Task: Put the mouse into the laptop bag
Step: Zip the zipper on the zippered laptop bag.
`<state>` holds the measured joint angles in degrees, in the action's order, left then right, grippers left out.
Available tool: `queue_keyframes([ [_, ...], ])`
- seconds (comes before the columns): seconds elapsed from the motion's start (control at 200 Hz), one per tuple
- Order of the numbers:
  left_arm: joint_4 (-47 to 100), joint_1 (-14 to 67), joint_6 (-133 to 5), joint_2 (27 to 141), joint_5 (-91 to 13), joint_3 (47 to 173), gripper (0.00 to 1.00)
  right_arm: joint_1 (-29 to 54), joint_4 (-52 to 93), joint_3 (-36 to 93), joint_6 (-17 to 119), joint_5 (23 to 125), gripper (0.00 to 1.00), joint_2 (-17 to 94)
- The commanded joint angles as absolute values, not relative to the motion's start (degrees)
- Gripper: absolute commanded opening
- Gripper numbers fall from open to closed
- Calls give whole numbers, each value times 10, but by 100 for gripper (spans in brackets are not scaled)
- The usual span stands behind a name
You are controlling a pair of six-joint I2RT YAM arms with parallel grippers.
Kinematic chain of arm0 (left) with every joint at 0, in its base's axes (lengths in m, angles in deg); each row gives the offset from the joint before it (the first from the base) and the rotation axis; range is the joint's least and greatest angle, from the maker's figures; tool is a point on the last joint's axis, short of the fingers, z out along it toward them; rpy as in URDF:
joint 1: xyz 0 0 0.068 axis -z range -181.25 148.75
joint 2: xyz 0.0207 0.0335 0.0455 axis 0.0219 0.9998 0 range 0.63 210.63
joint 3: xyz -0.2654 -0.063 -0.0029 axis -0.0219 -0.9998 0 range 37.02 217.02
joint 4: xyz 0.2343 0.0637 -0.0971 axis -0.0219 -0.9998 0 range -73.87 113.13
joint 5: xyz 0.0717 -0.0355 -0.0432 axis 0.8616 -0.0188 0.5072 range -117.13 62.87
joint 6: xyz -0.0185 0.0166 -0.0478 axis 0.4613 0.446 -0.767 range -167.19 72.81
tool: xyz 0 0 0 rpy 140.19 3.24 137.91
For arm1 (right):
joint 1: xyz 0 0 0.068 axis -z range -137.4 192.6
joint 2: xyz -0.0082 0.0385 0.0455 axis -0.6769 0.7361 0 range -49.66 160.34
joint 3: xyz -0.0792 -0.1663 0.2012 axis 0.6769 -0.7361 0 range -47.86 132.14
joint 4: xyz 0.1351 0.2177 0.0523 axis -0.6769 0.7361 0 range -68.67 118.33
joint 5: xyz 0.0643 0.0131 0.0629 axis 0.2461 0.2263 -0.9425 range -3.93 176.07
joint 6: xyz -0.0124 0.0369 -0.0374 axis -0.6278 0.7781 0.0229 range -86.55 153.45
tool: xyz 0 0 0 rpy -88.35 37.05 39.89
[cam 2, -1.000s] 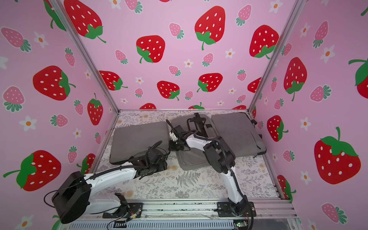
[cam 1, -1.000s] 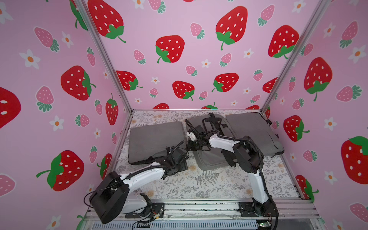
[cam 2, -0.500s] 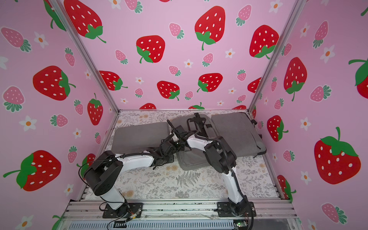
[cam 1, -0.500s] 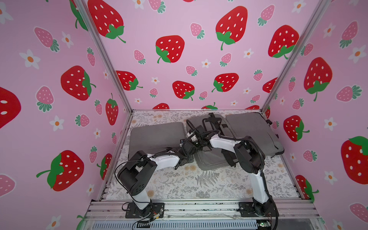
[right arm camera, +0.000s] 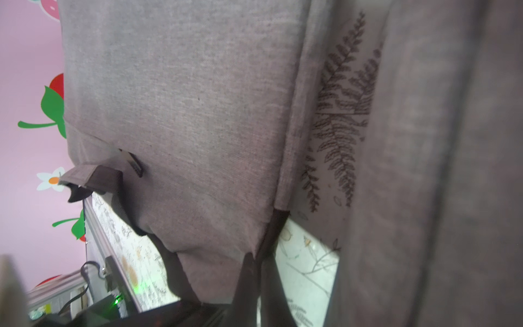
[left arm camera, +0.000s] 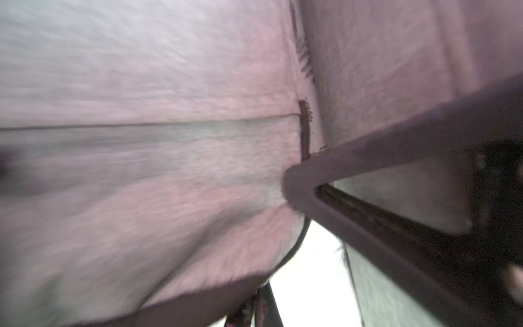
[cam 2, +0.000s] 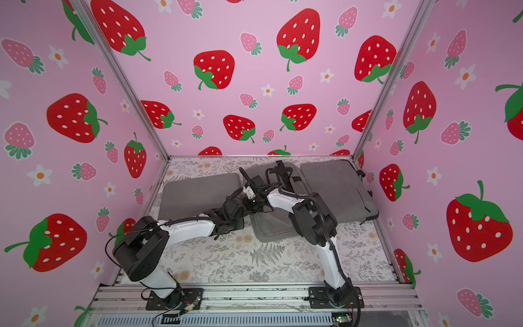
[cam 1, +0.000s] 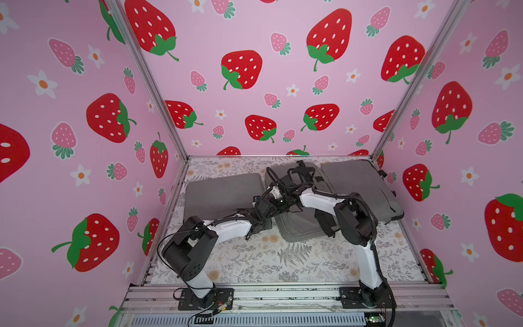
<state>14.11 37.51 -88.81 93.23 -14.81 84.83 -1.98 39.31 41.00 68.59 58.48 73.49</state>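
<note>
The left fingers [left arm camera: 300, 175] and right fingers [cam 1: 283, 199] are seen closed at the left edge of the middle laptop bag [cam 1: 300, 226], one of three grey bags on the fern-print worktop [cam 1: 283, 260]. What is pinched cannot be told. The mouse is hidden from every view.

Matt grey woven cloth laptop bag [cam 1: 298, 228], smooth fern-printed table cover [cam 1: 283, 264], glossy white arm shells [cam 1: 319, 199]
</note>
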Motion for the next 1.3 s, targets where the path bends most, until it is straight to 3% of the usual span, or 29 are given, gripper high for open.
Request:
queue_keyframes([
  [0.0, 116, 368, -895, 896, -128, 818, 0, -1, 462, 444, 659, 608, 0, 735],
  [0.57, 87, 364, -942, 787, -137, 670, 0, 67, 600, 706, 596, 643, 0, 866],
  [0.875, 82, 354, -949, 751, -125, 625, 0, 96, 652, 863, 590, 613, 0, 935],
  [1.211, 165, 370, -911, 868, -194, 768, 0, 28, 517, 608, 612, 597, 4, 783],
  [1.251, 166, 379, -904, 880, -200, 793, 0, 21, 504, 585, 615, 597, 9, 770],
  [1.296, 162, 386, -898, 894, -203, 818, 0, 14, 497, 567, 618, 598, 23, 758],
])
